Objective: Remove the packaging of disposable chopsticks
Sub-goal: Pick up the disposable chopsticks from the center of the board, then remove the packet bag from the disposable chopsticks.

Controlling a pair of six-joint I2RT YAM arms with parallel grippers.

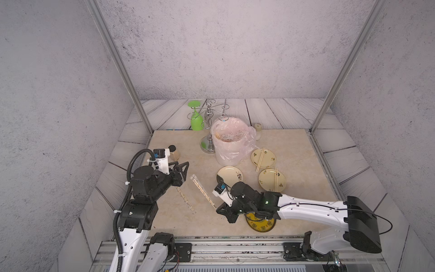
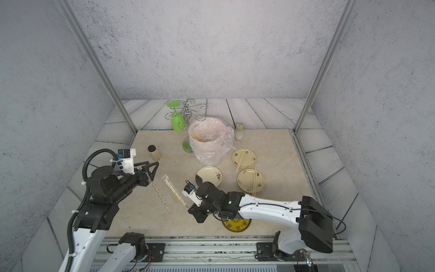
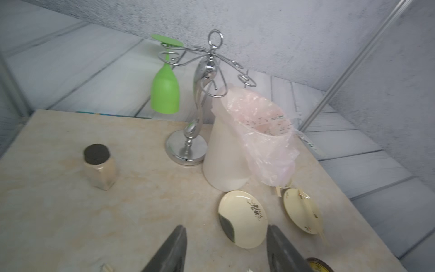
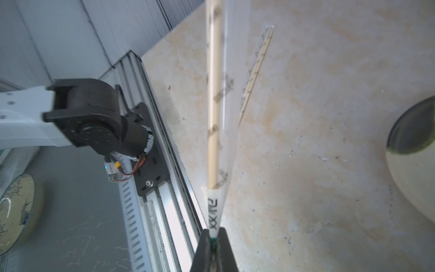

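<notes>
My right gripper (image 1: 220, 209) (image 4: 213, 232) is shut on the printed end of one packaging sleeve (image 1: 203, 190) (image 2: 175, 190) (image 4: 215, 207). The sleeve slants up off the table, and disposable chopsticks (image 4: 214, 106) show inside it. Just left of it a second marked sleeve (image 1: 184, 199) (image 2: 161, 197) (image 4: 255, 73) lies flat with a thin stick showing inside. My left gripper (image 1: 184, 168) (image 2: 151, 168) (image 3: 225, 227) hovers above the table beyond that sleeve's far end, open with nothing between its fingers. Bare chopsticks (image 1: 260, 159) (image 1: 276, 179) rest across two plates at the right.
A white bin lined with a pink bag (image 1: 229, 141) holds wrappers at the back. A metal rack with a green glass (image 1: 196, 121), a black-lidded jar (image 1: 173, 152) and a small bottle (image 1: 258, 131) stand near it. An empty plate (image 1: 231, 174) sits centre; a yellow dish (image 1: 260, 225) lies under my right arm.
</notes>
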